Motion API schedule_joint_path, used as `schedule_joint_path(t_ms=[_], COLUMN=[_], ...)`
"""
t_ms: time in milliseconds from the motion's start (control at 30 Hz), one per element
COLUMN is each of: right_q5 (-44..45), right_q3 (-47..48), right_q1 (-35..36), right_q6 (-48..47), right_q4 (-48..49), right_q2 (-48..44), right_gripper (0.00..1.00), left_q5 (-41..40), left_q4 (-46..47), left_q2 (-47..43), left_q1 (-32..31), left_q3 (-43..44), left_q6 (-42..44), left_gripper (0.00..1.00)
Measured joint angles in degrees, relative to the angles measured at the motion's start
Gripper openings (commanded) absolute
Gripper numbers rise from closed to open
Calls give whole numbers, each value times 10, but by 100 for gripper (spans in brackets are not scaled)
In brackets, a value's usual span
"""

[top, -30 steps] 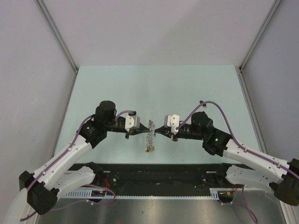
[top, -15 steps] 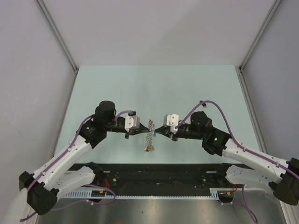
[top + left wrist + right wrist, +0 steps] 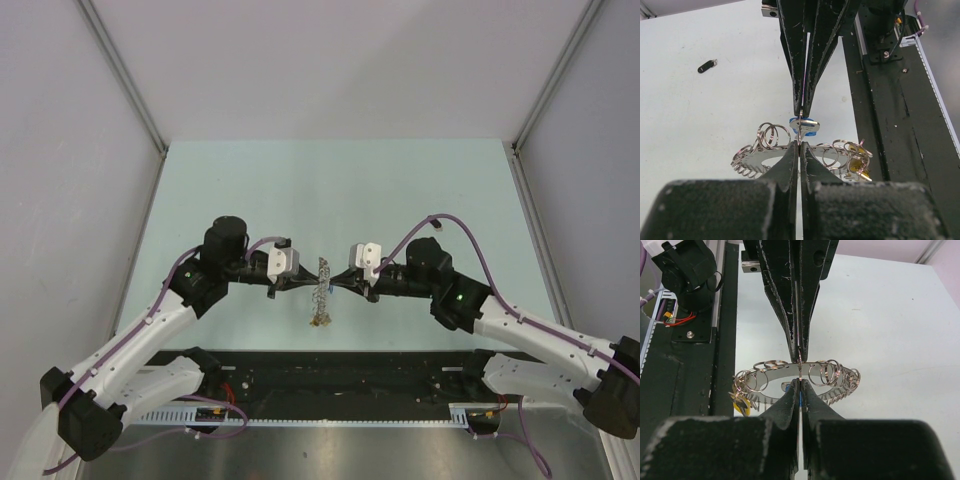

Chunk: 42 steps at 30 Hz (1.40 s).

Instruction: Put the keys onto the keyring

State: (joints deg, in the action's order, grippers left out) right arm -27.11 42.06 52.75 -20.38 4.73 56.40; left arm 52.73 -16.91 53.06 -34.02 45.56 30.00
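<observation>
Table top [image 3: 300, 190]: pale mint, is filling the middle of the top view.
Back wall [image 3: 330, 60]: plain grey-white, is spanning the upper frame.
Corner posts [image 3: 120, 70]: silvery, are slanting down from both upper corners.
Black strip [image 3: 350, 375]: is running across the lower frame, along the table's near edge.
Slotted white duct [image 3: 340, 422]: is lying just below that strip.
Steel sheet [image 3: 350, 455]: is covering the bottom edge.

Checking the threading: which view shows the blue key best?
Left wrist: the blue key sits in plain sight at the keyring. The right wrist shows only a blue sliver behind its own fingers; overhead it's just a small blue spot.
</observation>
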Motion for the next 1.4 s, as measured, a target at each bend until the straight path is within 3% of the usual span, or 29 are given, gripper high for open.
schedule_joint_path(t_ms=[967,1400], right_q5=[-22,0], right_q3=[0,0], right_q1=[-5,-1], right_q6=[13,12], right_q4=[9,-4], right_q2=[15,10], right_gripper=[0,0], left_q5=[-3,-76], left_q4=[-10,-52], left_q2=[9,31], left_q1=[-12,-49], left_q3=[10,42], left_q6=[0,0], left_gripper=[0,0])
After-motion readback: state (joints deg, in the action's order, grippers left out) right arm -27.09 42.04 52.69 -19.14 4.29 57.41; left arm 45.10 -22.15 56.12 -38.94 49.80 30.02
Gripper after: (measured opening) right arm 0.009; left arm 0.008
